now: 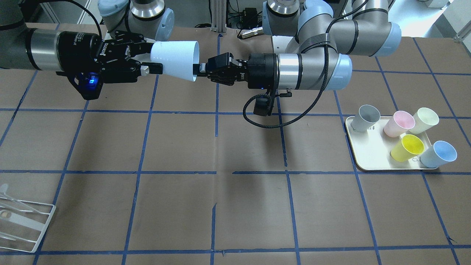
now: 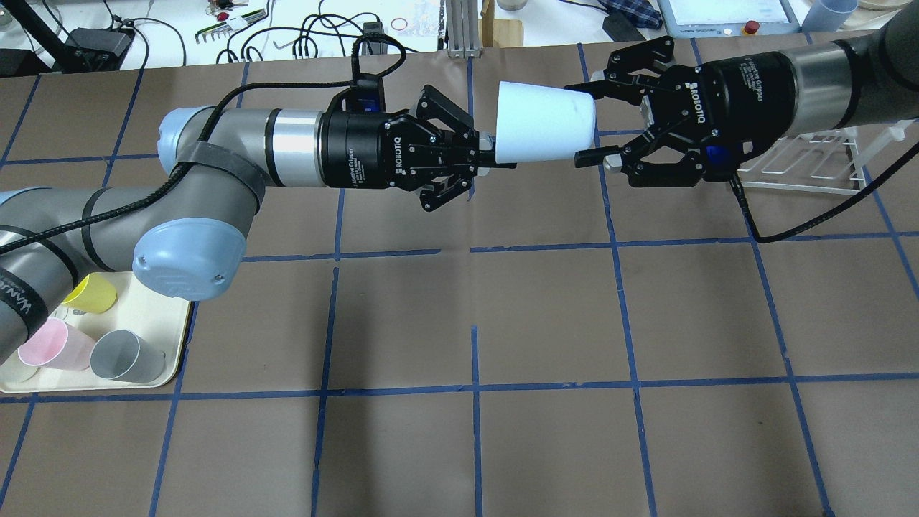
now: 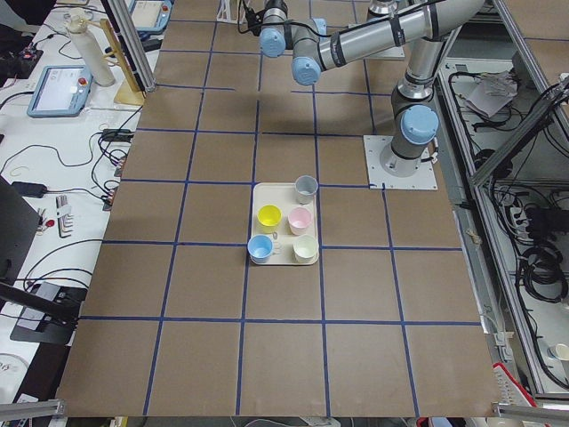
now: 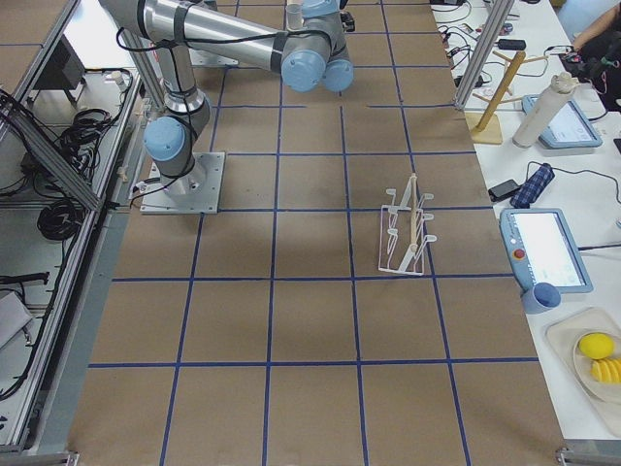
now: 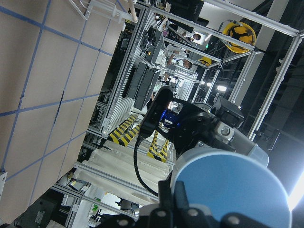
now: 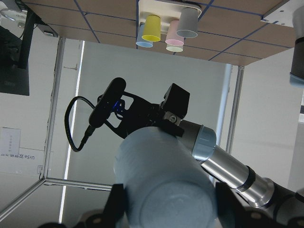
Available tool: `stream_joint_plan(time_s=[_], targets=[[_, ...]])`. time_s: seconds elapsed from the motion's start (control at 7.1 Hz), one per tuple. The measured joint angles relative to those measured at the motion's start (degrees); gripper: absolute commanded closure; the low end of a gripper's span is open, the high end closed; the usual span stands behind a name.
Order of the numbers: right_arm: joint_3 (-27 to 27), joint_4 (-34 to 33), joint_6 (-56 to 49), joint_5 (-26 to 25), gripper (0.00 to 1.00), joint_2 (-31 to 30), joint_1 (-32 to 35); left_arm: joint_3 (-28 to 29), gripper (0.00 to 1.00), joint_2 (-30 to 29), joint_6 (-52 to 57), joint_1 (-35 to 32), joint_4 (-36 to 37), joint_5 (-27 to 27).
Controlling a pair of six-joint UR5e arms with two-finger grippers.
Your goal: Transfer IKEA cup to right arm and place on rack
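The pale blue IKEA cup (image 1: 174, 59) is held sideways, high above the table. My left gripper (image 1: 199, 69), on the arm with the looped black cable, is shut on the cup's rim. My right gripper (image 1: 150, 57), with the blue light, is open, and its fingers straddle the cup's narrow base with a small gap either side. The overhead view shows the same: cup (image 2: 546, 122), left gripper (image 2: 495, 154), right gripper (image 2: 585, 123). The cup fills the lower middle of the right wrist view (image 6: 166, 180). The white wire rack (image 1: 22, 221) stands empty on the table on my right.
A cream tray (image 1: 368, 154) on my left side holds grey, pink, cream and yellow cups and a second pale blue cup (image 1: 439, 154). The rack (image 2: 811, 165) lies partly behind the right gripper in the overhead view. Brown table with blue tape lines.
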Motion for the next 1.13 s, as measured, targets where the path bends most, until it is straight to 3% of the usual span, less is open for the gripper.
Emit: stream_joint_plan(time_s=[0.14, 0.42, 0.7, 0.85, 1.13], targets=[[-1.28, -0.8, 0.21, -1.77, 0.5, 0.21, -0.46, 0.03, 0.41, 0.15, -2.23, -0.04, 0.48, 0.04], [-3.05, -5.85, 2.27, -7.05, 0.5, 0.28, -2.53, -0.01, 0.24, 0.26, -4.23, -0.08, 1.41, 0.25], [-4.76, -14.33, 4.66, -14.61, 0.5, 0.41, -3.77, 0.36, 0.23, 0.61, -5.63, 0.53, 1.59, 1.98], [-5.99, -18.36, 5.64, -17.98, 0.5, 0.48, -3.91, 1.04, 0.21, 0.75, -6.67, 1.83, 2.35, 6.92], [-7.23, -29.02, 6.64, -27.65, 0.5, 0.54, -3.93, 3.7, 0.15, 0.32, -12.54, 5.14, 8.93, 25.14]])
